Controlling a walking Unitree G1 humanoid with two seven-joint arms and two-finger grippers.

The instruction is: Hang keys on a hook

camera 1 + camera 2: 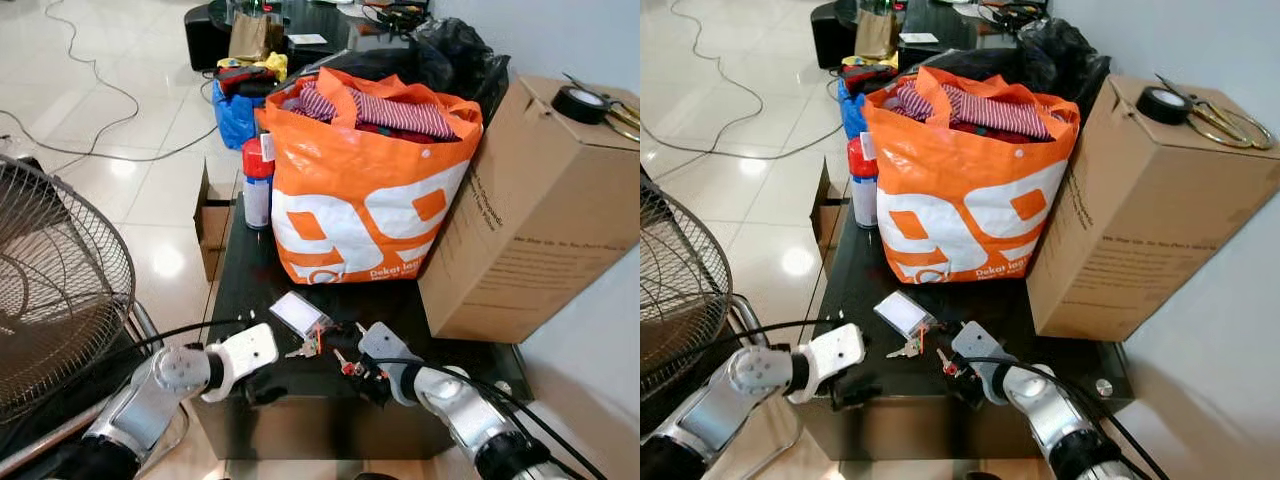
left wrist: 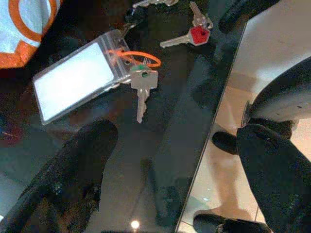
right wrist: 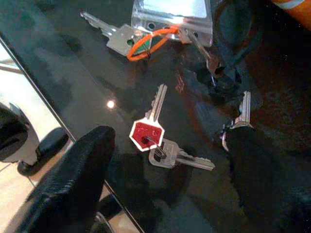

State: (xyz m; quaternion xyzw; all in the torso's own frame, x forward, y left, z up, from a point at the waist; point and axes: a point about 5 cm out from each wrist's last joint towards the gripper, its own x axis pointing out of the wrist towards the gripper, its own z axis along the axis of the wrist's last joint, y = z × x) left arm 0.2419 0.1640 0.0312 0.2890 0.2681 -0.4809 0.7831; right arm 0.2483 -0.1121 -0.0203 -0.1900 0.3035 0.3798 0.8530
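Several keys lie loose on the black glass table (image 1: 250, 270) near its front edge. A silver key (image 2: 142, 86) on an orange ring is tied to a clear card holder (image 2: 75, 80). A red-headed key (image 3: 146, 132) lies joined to a plain silver key (image 3: 177, 158). My right gripper (image 3: 167, 141) is open, low over the table, with one finger on each side of the red-headed key. My left gripper (image 2: 180, 133) is open at the table's front edge, a short way from the card holder. Neither gripper holds anything.
An orange shopping bag (image 1: 360, 190) full of clothes stands behind the keys. A large cardboard box (image 1: 530, 210) with a tape roll (image 1: 580, 103) on top is at the right. A spray can (image 1: 258, 180) stands left of the bag. A fan (image 1: 50, 280) is at my left.
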